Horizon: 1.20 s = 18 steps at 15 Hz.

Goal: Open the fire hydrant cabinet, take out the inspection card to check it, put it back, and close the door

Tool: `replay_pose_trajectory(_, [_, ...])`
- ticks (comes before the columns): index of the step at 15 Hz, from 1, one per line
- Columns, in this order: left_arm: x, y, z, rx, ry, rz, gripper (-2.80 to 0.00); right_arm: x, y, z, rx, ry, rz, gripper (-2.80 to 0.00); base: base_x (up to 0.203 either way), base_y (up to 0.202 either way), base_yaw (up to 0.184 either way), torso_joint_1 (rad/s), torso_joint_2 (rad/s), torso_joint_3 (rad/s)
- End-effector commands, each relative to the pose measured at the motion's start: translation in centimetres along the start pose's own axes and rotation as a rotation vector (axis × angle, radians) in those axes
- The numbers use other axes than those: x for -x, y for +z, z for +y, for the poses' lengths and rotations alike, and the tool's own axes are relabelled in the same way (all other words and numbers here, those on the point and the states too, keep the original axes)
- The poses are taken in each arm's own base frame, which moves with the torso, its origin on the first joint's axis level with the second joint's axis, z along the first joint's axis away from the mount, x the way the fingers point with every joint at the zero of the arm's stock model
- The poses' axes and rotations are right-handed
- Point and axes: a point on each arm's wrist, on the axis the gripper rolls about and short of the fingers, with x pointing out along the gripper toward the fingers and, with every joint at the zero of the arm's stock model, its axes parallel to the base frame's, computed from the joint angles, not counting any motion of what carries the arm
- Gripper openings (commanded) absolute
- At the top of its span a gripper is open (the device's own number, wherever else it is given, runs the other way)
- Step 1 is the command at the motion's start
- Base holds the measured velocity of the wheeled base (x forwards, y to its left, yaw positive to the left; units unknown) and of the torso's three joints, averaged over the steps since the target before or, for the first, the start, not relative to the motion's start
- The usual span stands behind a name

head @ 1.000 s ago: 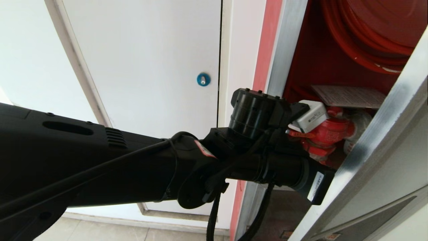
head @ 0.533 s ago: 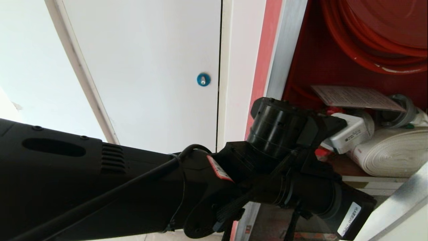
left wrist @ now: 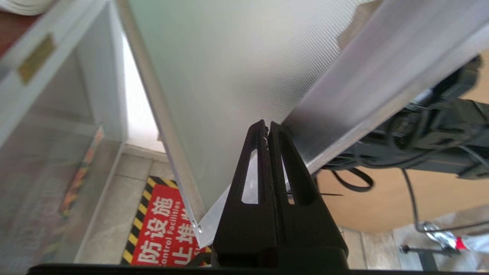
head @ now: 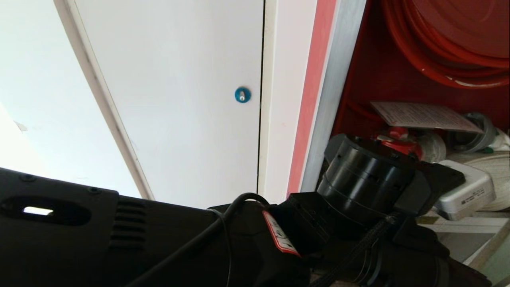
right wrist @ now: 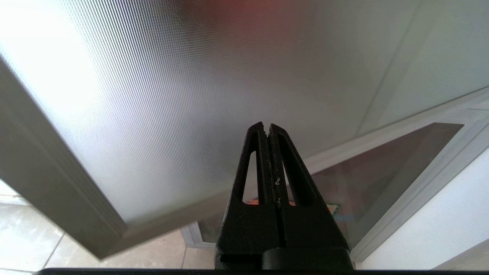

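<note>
My left arm (head: 159, 243) spans the cabinet (head: 330, 99) mouth at 6 o'clock; hose reel (head: 450, 44) blocks 1 o'clock; door (left wrist: 229, 76) crowds my left gripper (left wrist: 267, 128)

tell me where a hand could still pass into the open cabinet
Crowded right: inspection card lies over red valve beside white rolled hose, hose reel above. Freest is the dark red strip between the cabinet's silver frame and the card, though the left arm fills the bottom.

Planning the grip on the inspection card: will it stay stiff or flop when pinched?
The card is a thin sheet lying over the valve, so it would probably bend if pinched at one edge. It looks light. Its surface may be slippery; I cannot tell.
</note>
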Motion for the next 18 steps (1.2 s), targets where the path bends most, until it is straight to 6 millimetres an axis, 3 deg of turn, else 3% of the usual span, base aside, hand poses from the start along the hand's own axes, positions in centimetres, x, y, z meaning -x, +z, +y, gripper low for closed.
replay_pose_trajectory(1, [-0.2,0.0,-0.6,-0.003,-0.017,0.001,-2.80,0.0,0.0,0.0,0.000,0.001,0.001,-2.80,0.000,0.000,0.000,0.000,0.00,0.000])
replay_pose_trajectory(13, [-1.0,-0.2,-1.6,-0.009,-0.045,0.011,-2.80,0.0,0.0,0.0,0.000,0.001,0.001,-2.80,0.000,0.000,0.000,0.000,0.00,0.000])
replay_pose_trajectory(16, [-1.0,-0.6,-0.6,0.003,-0.012,0.017,-2.80,0.0,0.0,0.0,0.000,0.001,0.001,-2.80,0.000,0.000,0.000,0.000,0.00,0.000])
replay_pose_trajectory(18, [0.1,-0.3,1.1,0.012,0.040,0.003,-2.80,0.0,0.0,0.0,0.000,0.000,0.001,-2.80,0.000,0.000,0.000,0.000,0.00,0.000])
